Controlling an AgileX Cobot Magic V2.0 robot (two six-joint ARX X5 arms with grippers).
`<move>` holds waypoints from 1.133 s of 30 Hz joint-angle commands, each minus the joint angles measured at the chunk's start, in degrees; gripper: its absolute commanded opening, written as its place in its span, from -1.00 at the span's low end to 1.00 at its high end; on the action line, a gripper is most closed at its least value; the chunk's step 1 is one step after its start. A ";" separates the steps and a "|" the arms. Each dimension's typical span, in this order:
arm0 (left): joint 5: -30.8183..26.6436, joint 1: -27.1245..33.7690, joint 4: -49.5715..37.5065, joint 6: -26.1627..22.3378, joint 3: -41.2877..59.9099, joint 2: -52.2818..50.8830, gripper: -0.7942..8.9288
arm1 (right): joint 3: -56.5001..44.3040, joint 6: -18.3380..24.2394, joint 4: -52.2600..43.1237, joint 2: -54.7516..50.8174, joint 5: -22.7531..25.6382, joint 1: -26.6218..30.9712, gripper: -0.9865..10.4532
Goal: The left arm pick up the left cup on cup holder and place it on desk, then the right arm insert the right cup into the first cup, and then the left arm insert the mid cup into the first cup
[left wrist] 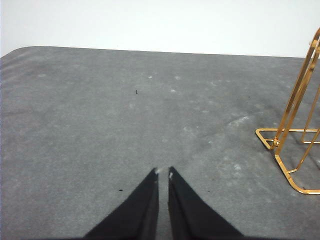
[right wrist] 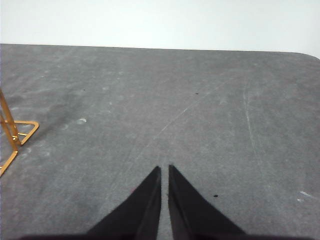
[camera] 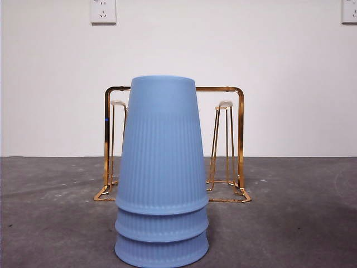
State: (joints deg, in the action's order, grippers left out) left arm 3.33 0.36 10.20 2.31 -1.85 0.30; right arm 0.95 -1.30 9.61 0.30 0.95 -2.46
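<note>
Three pale blue ribbed cups (camera: 162, 173) stand upside down, nested in one stack, on the dark grey desk (camera: 290, 223) near the front. Behind the stack is the gold wire cup holder (camera: 240, 139), its pale-tipped pegs bare. My left gripper (left wrist: 163, 172) is shut over bare desk, with a corner of the cup holder (left wrist: 290, 150) off to one side. My right gripper (right wrist: 164, 168) is shut too, above bare desk, and an edge of the cup holder (right wrist: 12, 132) shows at the side. Neither gripper appears in the front view.
A white wall with two sockets (camera: 103, 11) rises behind the desk. The stack hides the middle of the rack.
</note>
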 commanded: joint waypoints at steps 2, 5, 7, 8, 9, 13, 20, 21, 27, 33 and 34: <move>0.09 0.00 0.11 -0.55 1.14 -0.11 -0.78 | -0.31 0.63 -0.59 -0.09 -0.04 -0.04 -0.79; 0.09 0.00 0.11 -0.55 1.14 -0.11 -0.78 | -0.31 0.63 -0.66 -0.09 -0.04 -0.02 -0.79; 0.09 0.00 0.11 -0.55 1.14 -0.11 -0.78 | -0.31 0.63 -0.66 -0.09 -0.04 -0.04 -0.79; 0.09 0.00 0.11 -0.55 1.14 -0.11 -0.78 | -0.31 0.63 -0.66 -0.09 -0.04 -0.02 -0.79; 0.09 0.00 0.11 -0.55 1.14 -0.11 -0.78 | -0.31 0.63 -0.66 -0.09 -0.04 -0.02 -0.79; 0.09 0.00 0.11 -0.55 1.14 -0.11 -0.78 | -0.31 0.63 -0.66 -0.09 0.11 0.02 -0.79; 0.09 0.00 0.11 -0.55 1.14 -0.11 -0.78 | -0.31 0.63 -0.66 -0.09 0.11 0.02 -0.79; 0.09 0.00 0.11 -0.55 1.14 -0.11 -0.78 | -0.31 0.63 -0.66 -0.09 0.13 0.02 -0.79; 0.09 0.00 0.11 -0.55 1.14 -0.11 -0.78 | -0.31 0.63 -0.66 -0.09 0.11 0.02 -0.79; 0.09 0.00 0.11 -0.55 1.14 -0.11 -0.78 | -0.31 0.63 -0.66 -0.09 0.11 0.02 -0.79; 0.09 0.00 0.11 -0.55 1.14 -0.11 -0.78 | -0.31 0.63 -0.66 -0.09 0.11 0.02 -0.79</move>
State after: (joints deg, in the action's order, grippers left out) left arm 3.33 0.36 10.17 2.31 -1.85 0.30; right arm 0.93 -1.26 9.39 0.30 1.06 -2.46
